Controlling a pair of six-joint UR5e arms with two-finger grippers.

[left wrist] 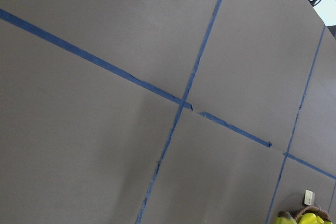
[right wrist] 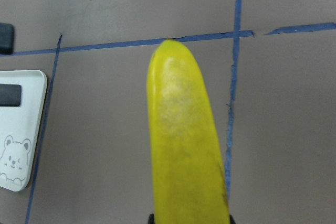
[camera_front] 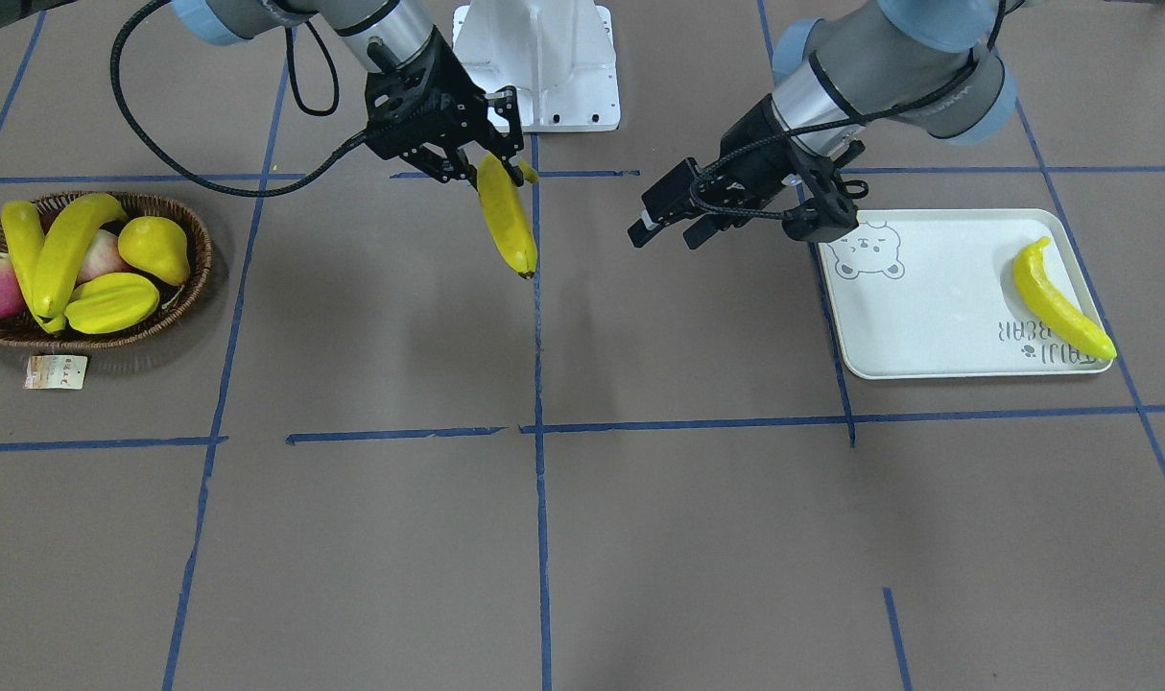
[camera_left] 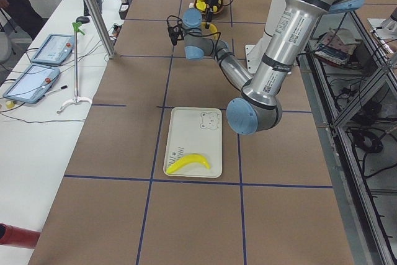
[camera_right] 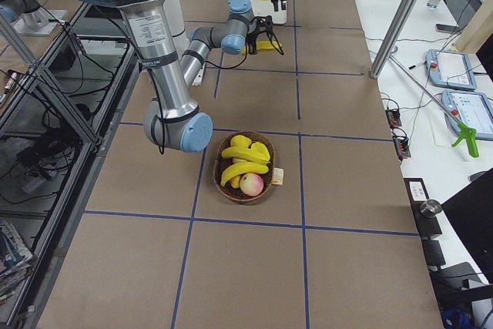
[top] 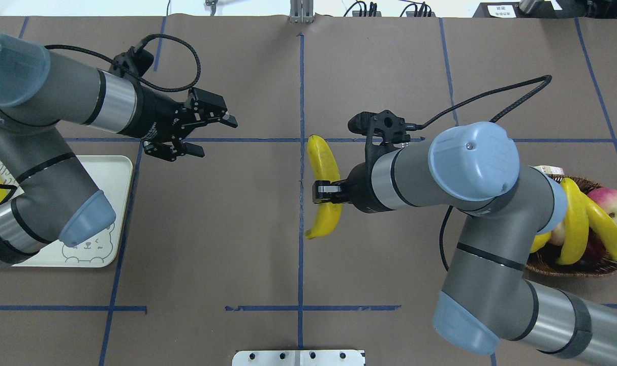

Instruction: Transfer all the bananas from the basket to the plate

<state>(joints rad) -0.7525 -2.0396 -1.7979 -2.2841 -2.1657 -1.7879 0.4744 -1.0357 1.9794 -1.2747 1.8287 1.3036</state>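
The right hand (top: 325, 195) pinches a banana (top: 322, 157) around its middle, above the table's centre. It looks light, stiff and glossy, so likely slippery, and a mid-body hold suits it. The left hand (top: 213, 135) hangs spread near the plate (camera_front: 928, 326), which carries a second banana (camera_front: 1058, 302). Two bananas (camera_front: 64, 254) lie in the basket (camera_front: 197, 278).

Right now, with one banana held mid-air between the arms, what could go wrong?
1. The right gripper pinches the long glossy yellow banana around its middle; it could pivot or slip.
2. The open left gripper is apart from it, above the brown table; a mistimed release drops it.
3. Another yellow banana lies at the rim of the pale rectangular bear-print plate; a second may nudge it off.
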